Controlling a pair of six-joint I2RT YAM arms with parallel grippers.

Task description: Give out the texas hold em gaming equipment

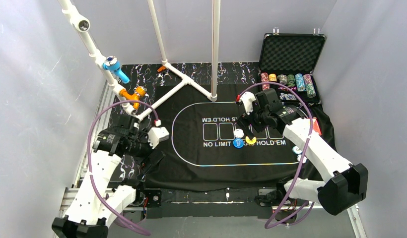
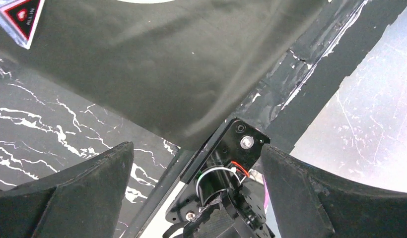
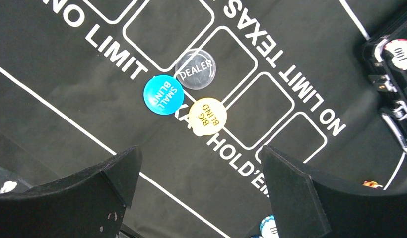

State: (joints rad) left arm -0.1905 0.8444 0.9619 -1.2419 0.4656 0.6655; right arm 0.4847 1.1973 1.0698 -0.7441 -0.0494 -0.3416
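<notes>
Black felt covers the middle of the desk [image 1: 241, 67]. This felt mat [image 1: 191, 163] has white words and card boxes printed on it. Three button discs lie close together on the words, near the middle of the mat. The white disc [image 3: 195, 69] says DEALER, the blue disc [image 3: 163, 94] says SMALL BLIND, and the yellow disc [image 3: 207, 115] says BIG BLIND. They look bunched in one spot, so they probably wait to be shared out to the players' places.

The poker chips [image 1: 286, 79] stand in neat rows in the open case [image 1: 292, 52] at the far right corner. Rows like that likely make them easy to pick. A few loose chips lie on the mat beside the right arm.

The right end effector [image 3: 200, 153] hangs above the three discs. Its fingers [image 3: 92, 198] are spread wide and hold nothing. It touches nothing. The wide gap looks ready to fit around one disc.

The left end effector [image 2: 196, 153] hangs over the near left edge of the mat. It too is spread wide with nothing in it. A small triangle marker [image 2: 22, 17] that says ALL IN lies on the desk beyond it.
</notes>
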